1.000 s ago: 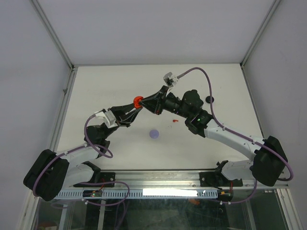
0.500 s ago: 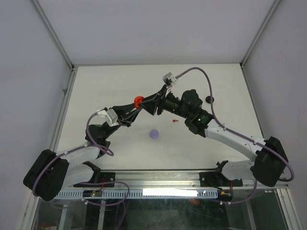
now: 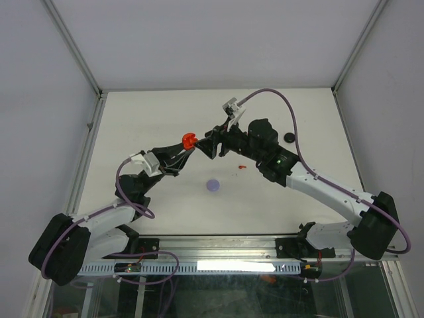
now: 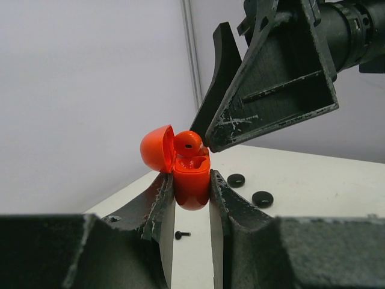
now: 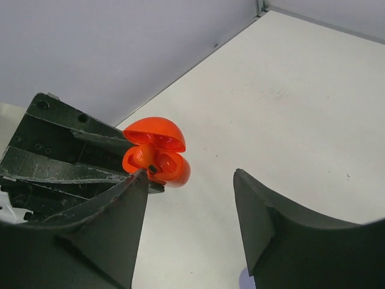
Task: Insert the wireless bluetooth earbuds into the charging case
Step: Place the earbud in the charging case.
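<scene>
Left wrist view is giving us the clearest look: the left gripper (image 4: 189, 188) is clamping the red charging case (image 4: 191, 183) by its body, a finger pressing on each side. The case is standing upright above the table (image 4: 313, 180), its lid (image 4: 156, 149) swung open to the left. A red earbud (image 4: 188, 143) is sitting in the mouth of the case, its round head poking up over the rim.

Over on the right wrist view, the right gripper (image 5: 191, 176) is hanging just beside the case with its jaws spread apart and nothing between them. One fingertip is sitting right at the edge of the case; whether it is touching, I cannot tell.

From the top external view, the two arms are meeting nose to nose above the middle of the table. A second red earbud (image 3: 242, 167) is lying on the surface near the right arm, and a lilac disc (image 3: 212, 185) is resting nearer the bases. Back on the left wrist view, two black discs (image 4: 262, 198) are lying beyond the case, and a tiny black earbud (image 4: 181, 234) is lying below it.
</scene>
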Motion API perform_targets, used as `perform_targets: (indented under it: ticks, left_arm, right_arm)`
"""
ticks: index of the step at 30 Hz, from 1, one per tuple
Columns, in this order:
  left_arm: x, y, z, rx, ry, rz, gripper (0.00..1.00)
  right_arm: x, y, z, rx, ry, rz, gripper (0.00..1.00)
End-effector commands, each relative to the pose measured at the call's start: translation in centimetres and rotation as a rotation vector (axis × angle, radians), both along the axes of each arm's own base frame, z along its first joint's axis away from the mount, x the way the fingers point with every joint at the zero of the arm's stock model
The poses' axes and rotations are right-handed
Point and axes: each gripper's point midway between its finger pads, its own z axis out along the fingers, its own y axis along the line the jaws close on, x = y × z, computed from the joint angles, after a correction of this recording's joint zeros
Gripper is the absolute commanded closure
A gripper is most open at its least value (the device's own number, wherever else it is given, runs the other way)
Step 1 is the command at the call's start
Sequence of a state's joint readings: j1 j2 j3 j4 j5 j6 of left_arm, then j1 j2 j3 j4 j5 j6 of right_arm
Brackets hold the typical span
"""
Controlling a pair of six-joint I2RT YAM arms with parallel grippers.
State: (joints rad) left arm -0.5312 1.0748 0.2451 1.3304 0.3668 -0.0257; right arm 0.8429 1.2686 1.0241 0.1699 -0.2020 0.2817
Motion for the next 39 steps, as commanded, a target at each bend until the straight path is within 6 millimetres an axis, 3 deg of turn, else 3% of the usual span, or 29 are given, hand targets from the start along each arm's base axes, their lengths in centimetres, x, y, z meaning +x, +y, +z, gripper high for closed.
perform_targets:
  ticks: [1,7,12,21,39]
  left_arm:
    - [-0.2,0.3,-0.2,0.010,-0.004,0.020,0.97]
    - [0.1,0.0,-0.8,0.076,0.002,0.032,0.97]
    - [0.2,-0.1,-0.7,0.117,-0.023,0.045,0.97]
    - [0.3,-0.5,-0.6,0.176,-0.065,0.054,0.97]
    - [-0.2,-0.6,-0.5,0.196,-0.114,0.066,0.98]
  right_arm:
    - [0.0,-0.8,4.6,-0.001,-0.114,-0.016,0.36]
    - [-0.1,-0.2,5.1,-0.046,-0.111,0.026,0.22]
    - [0.7,0.4,3.8,-0.118,-0.055,0.021,0.16]
    - [1.7,0.6,2.0,-0.183,0.013,-0.016,0.14]
    - [3.7,-1.7,-0.1,-0.284,0.108,-0.201,0.14]
